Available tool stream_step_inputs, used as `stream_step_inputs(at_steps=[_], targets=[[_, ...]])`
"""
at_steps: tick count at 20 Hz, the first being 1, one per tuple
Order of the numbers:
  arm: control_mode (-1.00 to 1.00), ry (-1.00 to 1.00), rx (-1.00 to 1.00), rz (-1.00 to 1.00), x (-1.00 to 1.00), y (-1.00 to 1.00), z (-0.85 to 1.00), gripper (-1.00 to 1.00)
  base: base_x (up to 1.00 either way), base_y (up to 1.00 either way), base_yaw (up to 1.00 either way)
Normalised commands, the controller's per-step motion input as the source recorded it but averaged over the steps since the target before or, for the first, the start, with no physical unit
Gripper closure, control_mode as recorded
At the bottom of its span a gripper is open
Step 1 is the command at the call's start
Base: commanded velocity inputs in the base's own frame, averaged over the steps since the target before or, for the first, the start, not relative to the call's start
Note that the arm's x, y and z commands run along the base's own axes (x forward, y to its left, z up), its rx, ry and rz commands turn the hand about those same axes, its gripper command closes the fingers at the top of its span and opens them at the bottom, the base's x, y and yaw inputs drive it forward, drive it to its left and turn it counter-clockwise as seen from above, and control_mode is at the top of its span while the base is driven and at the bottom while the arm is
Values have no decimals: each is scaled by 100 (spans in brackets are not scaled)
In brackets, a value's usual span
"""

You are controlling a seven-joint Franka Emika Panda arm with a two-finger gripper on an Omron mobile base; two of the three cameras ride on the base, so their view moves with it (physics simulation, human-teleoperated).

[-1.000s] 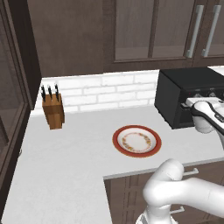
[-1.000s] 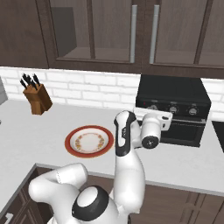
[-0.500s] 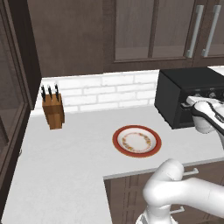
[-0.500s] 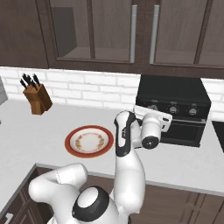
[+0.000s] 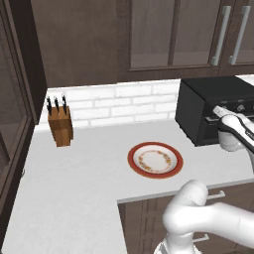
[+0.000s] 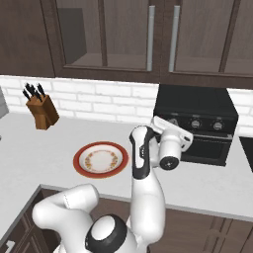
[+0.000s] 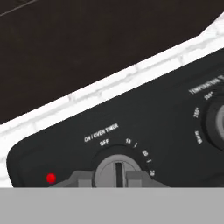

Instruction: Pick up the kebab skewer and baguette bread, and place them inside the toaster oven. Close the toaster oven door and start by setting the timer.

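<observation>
The black toaster oven stands at the right end of the counter, its toaster oven door up and shut. My gripper is pressed to the oven's front panel. Its fingertips sit on either side of the round timer knob, shut on it. The knob's bar stands upright below the "ON / OVEN TIMER" scale, and a red lamp glows to its left. In the left base view the gripper meets the oven's upper front. The kebab skewer and baguette bread are hidden.
A red-rimmed plate lies bare on the white counter. A wooden knife block stands by the tiled back wall. Dark cabinets hang above. A second knob, for temperature, sits right of the timer.
</observation>
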Motion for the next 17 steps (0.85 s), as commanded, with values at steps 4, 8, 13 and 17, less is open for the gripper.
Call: stream_step_inputs(at_steps=[4, 8, 13, 17], targets=[[-100, -9, 27, 0, 0, -10, 0, 100, 0, 0, 0], [-100, -8, 26, 0, 0, -2, 0, 100, 0, 0, 0], [-100, -7, 26, 0, 0, 0, 0, 100, 0, 0, 0], [-100, -7, 27, 0, 0, 0, 0, 100, 0, 0, 0]])
